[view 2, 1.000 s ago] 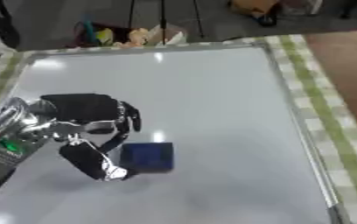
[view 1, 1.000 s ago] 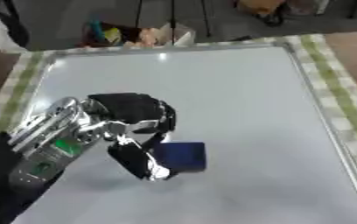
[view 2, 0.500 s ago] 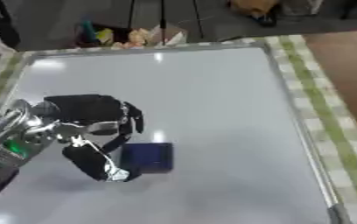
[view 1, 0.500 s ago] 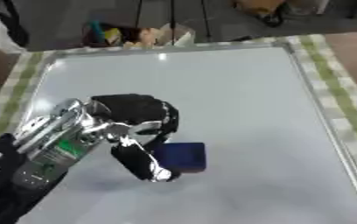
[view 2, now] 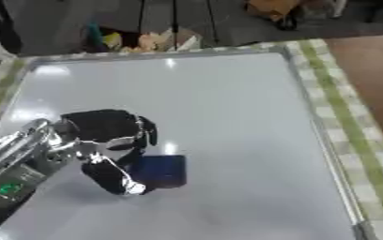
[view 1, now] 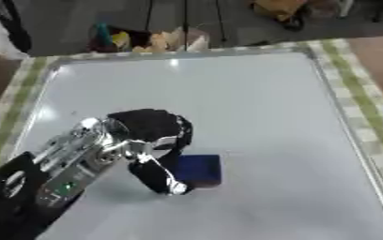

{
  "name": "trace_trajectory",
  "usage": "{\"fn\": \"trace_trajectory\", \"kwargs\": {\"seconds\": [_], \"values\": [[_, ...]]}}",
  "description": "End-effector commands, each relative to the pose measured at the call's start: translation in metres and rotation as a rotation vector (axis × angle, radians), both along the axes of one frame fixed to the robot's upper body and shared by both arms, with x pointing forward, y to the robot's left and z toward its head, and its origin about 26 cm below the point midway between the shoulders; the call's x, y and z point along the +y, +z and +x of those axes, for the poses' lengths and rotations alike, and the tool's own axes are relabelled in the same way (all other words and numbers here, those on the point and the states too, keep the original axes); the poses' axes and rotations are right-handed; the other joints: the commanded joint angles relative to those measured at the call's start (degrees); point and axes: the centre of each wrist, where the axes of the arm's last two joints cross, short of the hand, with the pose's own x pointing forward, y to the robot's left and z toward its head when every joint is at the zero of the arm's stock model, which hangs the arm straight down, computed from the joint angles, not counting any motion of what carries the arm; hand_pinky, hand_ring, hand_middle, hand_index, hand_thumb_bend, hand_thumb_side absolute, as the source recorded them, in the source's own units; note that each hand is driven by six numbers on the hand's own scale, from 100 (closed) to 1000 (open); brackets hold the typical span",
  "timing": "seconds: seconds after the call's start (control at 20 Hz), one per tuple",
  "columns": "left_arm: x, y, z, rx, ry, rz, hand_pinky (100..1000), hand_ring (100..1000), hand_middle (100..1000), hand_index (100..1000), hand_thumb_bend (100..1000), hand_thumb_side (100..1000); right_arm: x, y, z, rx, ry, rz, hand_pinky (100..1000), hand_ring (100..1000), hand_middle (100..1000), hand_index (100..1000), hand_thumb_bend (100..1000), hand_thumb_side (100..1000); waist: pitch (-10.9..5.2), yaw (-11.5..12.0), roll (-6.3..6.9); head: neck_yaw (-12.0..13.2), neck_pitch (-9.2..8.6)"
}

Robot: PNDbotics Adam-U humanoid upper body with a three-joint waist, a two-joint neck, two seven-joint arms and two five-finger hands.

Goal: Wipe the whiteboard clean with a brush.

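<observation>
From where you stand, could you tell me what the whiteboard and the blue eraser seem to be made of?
The whiteboard looks like glossy coated board, since it reflects light, with a silvery, probably metal frame. The blue eraser under the left hand looks matte, possibly felt or foam; I cannot be sure.

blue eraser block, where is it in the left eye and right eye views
Left eye view: the blue eraser block sits just below centre on the whiteboard, against the left hand.
Right eye view: the same block lies left of centre, lower half, again at the hand's thumb side.
Shared landmark: the whiteboard's far right corner, by the green checked cloth.
</observation>
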Motion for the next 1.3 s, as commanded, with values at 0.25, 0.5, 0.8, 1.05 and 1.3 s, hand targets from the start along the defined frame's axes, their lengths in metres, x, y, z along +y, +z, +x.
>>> {"fn": "trace_trajectory", "kwargs": {"seconds": [0.25, 0.5, 0.8, 1.05, 1.3], "values": [[0.000, 0.001, 0.001, -0.026, -0.009, -0.007, 525, 625, 699, 207, 374, 490, 0.000, 0.007, -0.002, -0.030, 0.003, -0.011, 725, 687, 560, 774, 100, 795, -0.88, -0.03, -0.34, 0.06, -0.56], [-0.001, -0.001, 0.001, -0.017, -0.021, -0.039, 503, 607, 679, 196, 364, 494, 0.001, 0.006, -0.002, -0.027, 0.003, -0.011, 727, 687, 559, 774, 100, 796, -0.84, -0.01, -0.36, 0.01, -0.66], [-0.003, 0.000, -0.001, -0.016, -0.037, -0.094, 481, 590, 657, 194, 350, 492, 0.002, 0.006, -0.002, -0.023, 0.004, -0.013, 728, 687, 558, 775, 100, 796, -0.81, 0.02, -0.37, -0.01, -0.77], [-0.003, -0.005, 0.002, -0.016, -0.021, -0.116, 467, 583, 679, 196, 338, 486, 0.002, 0.005, -0.002, -0.023, 0.006, -0.014, 729, 686, 558, 775, 100, 798, -0.74, -0.01, -0.37, -0.06, -0.84], [-0.003, -0.011, 0.006, -0.010, -0.014, -0.134, 460, 576, 649, 192, 336, 476, 0.002, 0.006, -0.002, -0.025, 0.008, -0.014, 730, 687, 558, 776, 100, 799, -0.62, 0.10, -0.43, -0.08, -0.91]]}}
